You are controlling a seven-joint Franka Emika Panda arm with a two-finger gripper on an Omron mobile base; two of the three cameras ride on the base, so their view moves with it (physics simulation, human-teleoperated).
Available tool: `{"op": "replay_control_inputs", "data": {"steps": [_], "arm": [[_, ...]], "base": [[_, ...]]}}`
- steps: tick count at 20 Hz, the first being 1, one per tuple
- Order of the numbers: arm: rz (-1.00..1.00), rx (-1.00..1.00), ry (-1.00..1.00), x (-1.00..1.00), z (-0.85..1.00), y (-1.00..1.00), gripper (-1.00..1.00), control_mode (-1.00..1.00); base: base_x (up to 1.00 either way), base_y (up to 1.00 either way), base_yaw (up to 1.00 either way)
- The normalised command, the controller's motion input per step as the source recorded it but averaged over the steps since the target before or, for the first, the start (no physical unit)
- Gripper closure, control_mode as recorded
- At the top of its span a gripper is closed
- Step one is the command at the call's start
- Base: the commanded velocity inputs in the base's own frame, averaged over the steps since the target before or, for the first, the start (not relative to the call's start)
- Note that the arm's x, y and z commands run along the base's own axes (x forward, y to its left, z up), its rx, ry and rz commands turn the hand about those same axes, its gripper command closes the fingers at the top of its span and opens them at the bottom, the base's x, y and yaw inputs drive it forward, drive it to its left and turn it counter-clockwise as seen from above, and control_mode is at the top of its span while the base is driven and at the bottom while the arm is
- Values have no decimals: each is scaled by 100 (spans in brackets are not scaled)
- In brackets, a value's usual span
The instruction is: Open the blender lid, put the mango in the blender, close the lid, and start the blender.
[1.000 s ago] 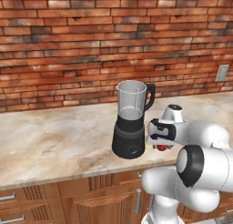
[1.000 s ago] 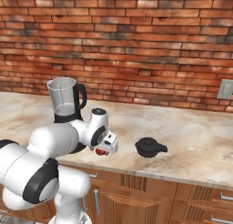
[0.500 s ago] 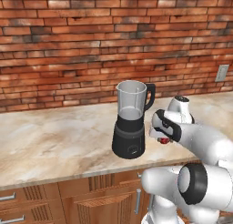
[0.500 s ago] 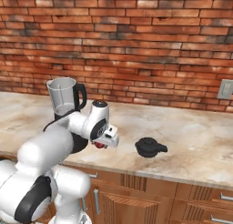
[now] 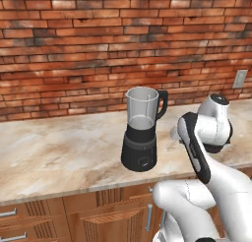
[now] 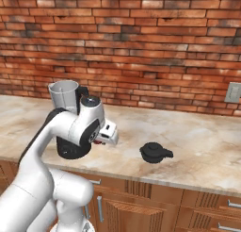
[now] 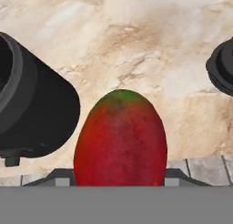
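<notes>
Hand [image 6: 109,133] is grasping the mango [image 7: 120,139] and holding it above the tabletop [image 6: 197,146], just beside the blender [image 6: 66,118]. With the blender lid [image 6: 154,152] lying off, well apart from the blender, the loading step is proceeding; the next move calls for raising the mango over the blender's open jar.

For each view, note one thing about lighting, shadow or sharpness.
Left base view: even light, soft shadow under the blender. Right base view: the blender lid casts a faint shadow. Hand view: the mango looms large, slightly soft-edged, with no glare.
</notes>
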Motion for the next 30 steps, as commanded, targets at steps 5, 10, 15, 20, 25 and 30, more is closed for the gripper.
{"op": "replay_control_inputs", "data": {"steps": [5, 10, 15, 20, 25, 30], "arm": [[0, -3, -21, -34, 100, 17, 100, -100], [0, -7, -17, -12, 100, 25, 100, -100], [0, -10, -10, 0, 100, 34, 100, -100], [0, -11, -2, 0, 97, 45, 100, -100], [0, -9, 2, 22, 58, 52, 100, -100], [2, 0, 13, 53, -3, 37, 100, -100]], "base": [[0, 0, 0], [0, 0, 0], [0, 0, 0], [0, 0, 0], [0, 0, 0], [0, 0, 0]]}}
